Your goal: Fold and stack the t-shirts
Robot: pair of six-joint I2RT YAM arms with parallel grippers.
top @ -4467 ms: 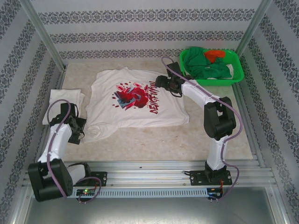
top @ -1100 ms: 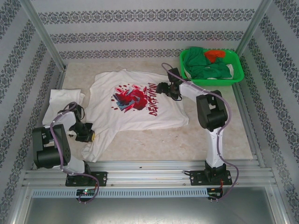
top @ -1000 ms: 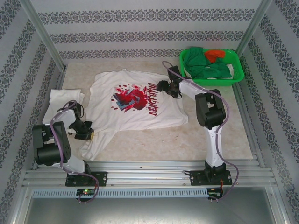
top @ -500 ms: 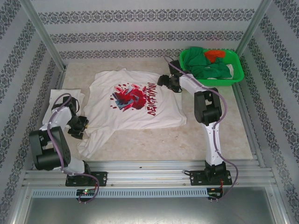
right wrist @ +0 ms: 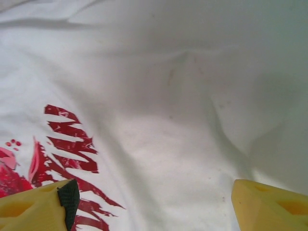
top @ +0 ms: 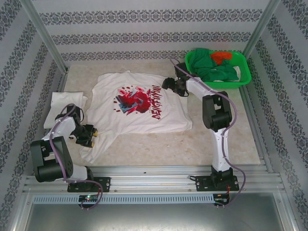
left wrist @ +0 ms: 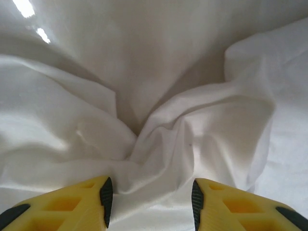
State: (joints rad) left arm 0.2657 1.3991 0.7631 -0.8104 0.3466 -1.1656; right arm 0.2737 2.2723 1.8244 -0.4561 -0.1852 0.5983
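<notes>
Left wrist: I'm holding the left gripper point(left wrist: 149, 204) half-open astride a bunched fold of the shirt point(left wrist: 159, 120), pinching nothing, probably to grasp it, while the right gripper point(right wrist: 151, 204) is hanging wide open, empty.

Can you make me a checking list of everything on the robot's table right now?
Surface: table pale and speckled, bare at the near side.
Job's things: printed shirt spread flat, its near-left corner rumpled; folded shirt at the left edge.
Clutter: green basket in the far right corner, holding green and orange clothes.
Grippers: left hand open over the rumpled corner; right hand open over the printed shirt's far right part.
Cables: purple cables looped along both arms.
Surroundings: patterned walls; metal rail at the near edge.
</notes>
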